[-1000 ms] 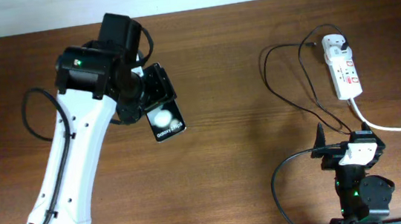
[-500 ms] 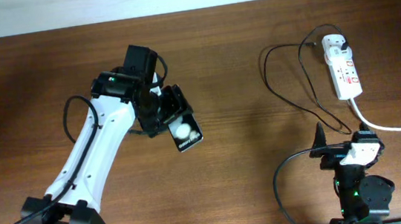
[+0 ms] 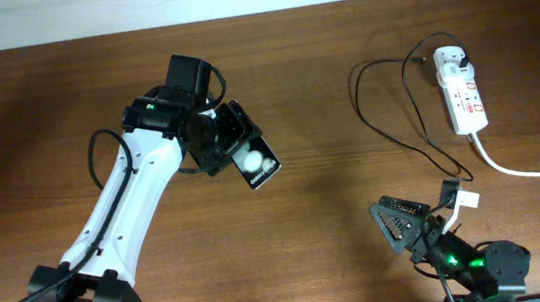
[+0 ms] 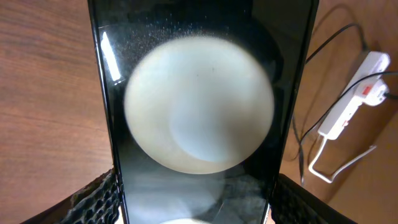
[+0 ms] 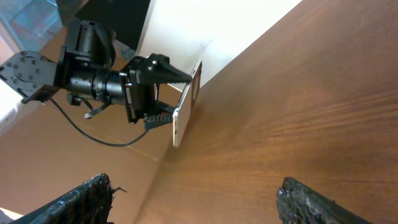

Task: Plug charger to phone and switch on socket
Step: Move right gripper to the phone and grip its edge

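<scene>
My left gripper (image 3: 232, 145) is shut on the phone (image 3: 254, 162), a black glossy slab with a white round reflection, and holds it above the table left of centre. In the left wrist view the phone (image 4: 199, 106) fills the frame between the fingers (image 4: 193, 202). The white socket (image 3: 460, 91) lies at the far right and also shows in the left wrist view (image 4: 354, 93). The black charger cable (image 3: 388, 128) loops from the socket's far end towards my right gripper (image 3: 401, 226), which is open and empty at the front right. The right wrist view shows its spread fingers (image 5: 199, 202) facing the phone (image 5: 185, 106).
A thick white cord (image 3: 528, 169) runs from the socket off the right edge. A small white tag (image 3: 466, 201) sits by the right arm. The white left arm (image 3: 117, 227) crosses the left half of the brown table (image 3: 322, 75).
My left gripper has carried the phone to the right and turned it slightly. My right gripper has swung out leftwards and now shows open.
</scene>
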`<state>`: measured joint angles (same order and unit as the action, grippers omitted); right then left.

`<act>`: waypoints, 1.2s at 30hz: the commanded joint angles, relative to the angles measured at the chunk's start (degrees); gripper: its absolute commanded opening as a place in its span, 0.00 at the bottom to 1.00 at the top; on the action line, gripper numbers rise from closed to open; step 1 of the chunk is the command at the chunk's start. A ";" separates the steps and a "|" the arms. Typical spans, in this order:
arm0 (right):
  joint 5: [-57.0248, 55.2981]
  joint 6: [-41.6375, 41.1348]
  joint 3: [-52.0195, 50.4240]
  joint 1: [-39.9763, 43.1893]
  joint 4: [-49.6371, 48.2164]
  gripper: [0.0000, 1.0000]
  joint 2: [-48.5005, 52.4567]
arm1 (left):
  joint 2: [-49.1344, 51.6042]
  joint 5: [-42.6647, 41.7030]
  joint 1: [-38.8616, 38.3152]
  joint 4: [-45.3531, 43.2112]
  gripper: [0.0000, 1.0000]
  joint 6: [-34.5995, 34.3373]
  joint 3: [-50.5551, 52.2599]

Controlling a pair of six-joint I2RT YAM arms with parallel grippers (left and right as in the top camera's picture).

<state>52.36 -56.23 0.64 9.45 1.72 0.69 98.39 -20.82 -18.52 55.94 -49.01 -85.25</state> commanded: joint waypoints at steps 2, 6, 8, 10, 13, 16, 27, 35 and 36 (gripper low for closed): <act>1.01 -1.68 7.08 0.26 4.85 0.88 1.70 | -0.63 -2.21 -0.17 -1.29 0.58 -1.33 0.11; 1.01 2.71 14.93 0.26 6.54 0.94 12.66 | -0.63 -2.38 -0.17 -1.44 0.57 -1.79 0.11; -0.15 6.36 19.61 0.24 9.94 0.93 19.71 | -0.63 -2.69 -0.17 -1.49 0.57 -2.67 0.11; -6.19 12.39 26.21 -2.49 18.99 0.93 25.66 | -0.63 -4.33 -0.17 -1.73 0.57 -2.86 0.11; -20.90 15.50 34.16 -14.47 25.09 0.98 31.28 | -0.63 -6.03 -0.17 -2.49 0.57 -4.37 0.11; -35.52 13.51 35.17 -29.59 22.40 0.99 36.04 | -0.63 -7.76 -0.17 -4.11 0.57 -5.88 0.11; -47.74 12.37 35.17 -45.83 -15.96 0.89 68.83 | -0.63 -14.43 -0.17 -5.51 0.56 -10.82 0.11; -47.74 5.79 35.17 -45.83 -29.40 0.58 77.81 | -0.63 -14.58 -0.17 -5.57 0.56 -10.80 0.11; -48.04 4.37 35.17 -45.83 -29.70 0.57 77.81 | -0.63 -14.58 -0.17 -5.57 0.56 -10.82 0.11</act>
<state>5.15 -49.87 35.16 -36.05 -27.24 78.22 98.39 -33.93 -18.55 50.72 -59.46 -85.14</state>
